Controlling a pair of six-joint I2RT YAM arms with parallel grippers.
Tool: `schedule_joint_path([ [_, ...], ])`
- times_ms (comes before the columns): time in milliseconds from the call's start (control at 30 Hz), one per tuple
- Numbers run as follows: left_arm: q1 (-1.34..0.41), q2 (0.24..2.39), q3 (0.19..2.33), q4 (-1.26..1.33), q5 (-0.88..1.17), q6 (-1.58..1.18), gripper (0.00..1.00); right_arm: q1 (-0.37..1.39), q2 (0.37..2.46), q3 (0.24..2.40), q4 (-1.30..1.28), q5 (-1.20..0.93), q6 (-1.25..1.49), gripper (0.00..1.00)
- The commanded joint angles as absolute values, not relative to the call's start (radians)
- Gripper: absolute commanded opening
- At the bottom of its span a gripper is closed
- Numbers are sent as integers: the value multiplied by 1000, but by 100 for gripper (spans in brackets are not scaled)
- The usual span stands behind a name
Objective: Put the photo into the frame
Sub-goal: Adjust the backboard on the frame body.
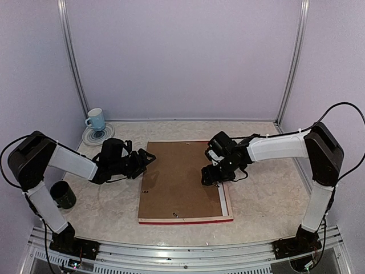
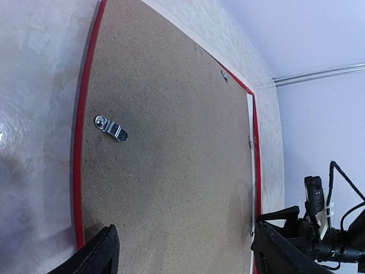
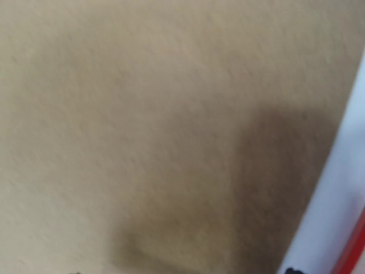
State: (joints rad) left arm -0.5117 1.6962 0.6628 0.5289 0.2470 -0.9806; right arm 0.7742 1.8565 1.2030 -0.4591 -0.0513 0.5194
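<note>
The frame [image 1: 185,220] lies face down in the middle of the table, with its red edge showing along the near and right sides. A brown backing board [image 1: 179,180] covers it. The photo is hidden. A white strip [image 1: 223,200] shows along the board's right edge; I cannot tell what sheet it belongs to. My left gripper [image 1: 145,158] is open at the board's left edge, its fingers [image 2: 105,251] spread wide over the board [image 2: 171,142]. My right gripper [image 1: 211,174] is low over the board [image 3: 142,114] near its right edge. Its jaws are hidden.
A metal hanger clip [image 2: 111,128] sits on the board. A blue cup [image 1: 96,120] stands on a saucer [image 1: 98,137] at the back left. A dark cup [image 1: 63,194] stands by the left arm. A metal rail [image 1: 182,254] runs along the near edge.
</note>
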Motion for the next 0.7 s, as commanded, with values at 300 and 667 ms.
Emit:
schedule_joint_path([
  [300, -520, 1710, 655, 561, 259, -988, 80, 819, 1820, 1152, -465, -43, 532, 76],
  [667, -528, 1724, 665, 567, 262, -996, 80, 844, 1786, 1163, -506, -26, 527, 76],
])
